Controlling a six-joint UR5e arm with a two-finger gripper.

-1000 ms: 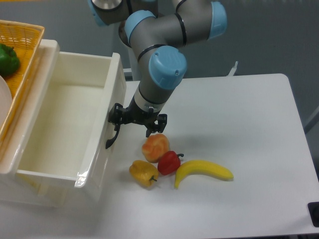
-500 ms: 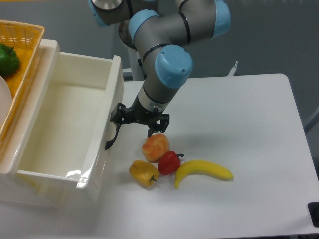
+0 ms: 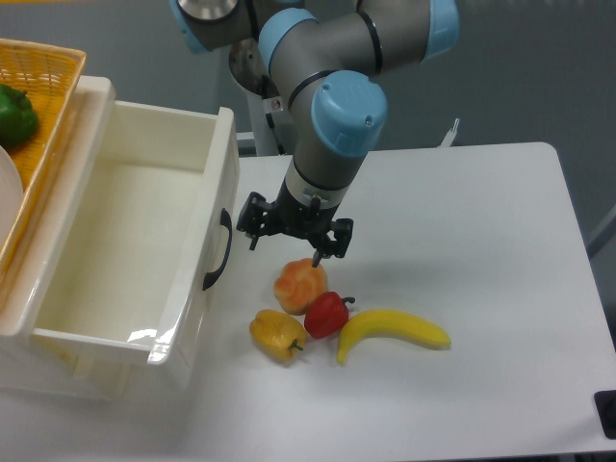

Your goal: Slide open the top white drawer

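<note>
The pincer (image 3: 295,235) hung above the white tabletop (image 3: 462,250) with its two black fingers spread apart and nothing between them, clear of the curved black handle (image 3: 218,252) just to its left. Directly below its right finger lay an orange-brown bread roll, touching a small red pepper (image 3: 327,314); a yellow-orange pepper (image 3: 277,334) and a banana (image 3: 392,332) lay beside these. The top white drawer (image 3: 125,231) stood pulled well out of the cabinet at the left of the tabletop, its deep white interior exposed. On the cabinet's top rested a yellow wicker basket (image 3: 46,115) holding a green pepper (image 3: 15,115).
</note>
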